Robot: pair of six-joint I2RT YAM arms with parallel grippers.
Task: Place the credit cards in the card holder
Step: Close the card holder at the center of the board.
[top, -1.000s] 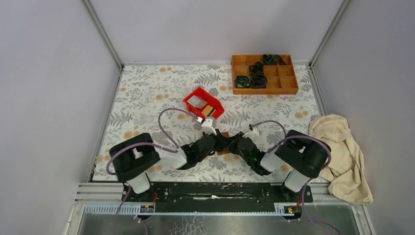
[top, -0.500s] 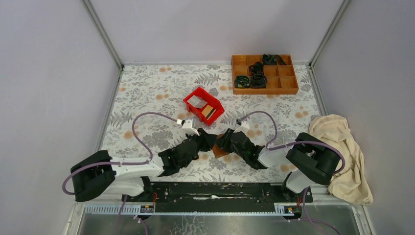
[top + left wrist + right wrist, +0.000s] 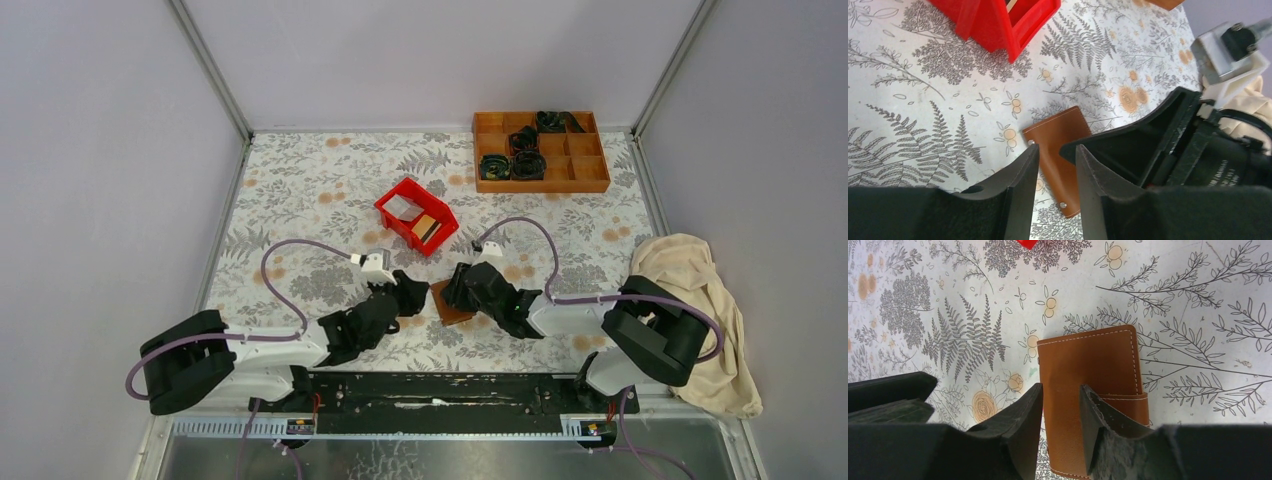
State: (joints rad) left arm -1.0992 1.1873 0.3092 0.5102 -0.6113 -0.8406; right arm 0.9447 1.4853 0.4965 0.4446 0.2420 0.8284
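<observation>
table (image 3: 300, 190) with a leaf and flower print fills the middle of the top view. two arms reach in from the near edge, the left arm (image 3: 250, 350) and the right arm (image 3: 640, 330), and they bend toward each other. a pale cloth (image 3: 700, 300) lies in a heap at the right edge of the table. a wooden tray (image 3: 560, 186) sits at the far right corner, with black coiled things (image 3: 510, 165) in some of its boxes. a red bin (image 3: 392, 196) sits near the middle of the table, past the two grippers.

the left gripper (image 3: 1055, 152) hangs higher than the right one, just to the left of the wallet. its fingers stand a little apart, with a narrow gap and nothing held between them. the right gripper (image 3: 1060, 390) hangs over the right side of the wallet. its fingers also stand a little apart, and nothing is held.

the wallet (image 3: 450, 303) is brown and folded shut. it lies flat on the table between the two grippers, and neither one grips it.

the two cards are in the red bin, well apart from the wallet. the white card (image 3: 404, 208) is at the far end and the gold card (image 3: 426, 226) is at the near end.
</observation>
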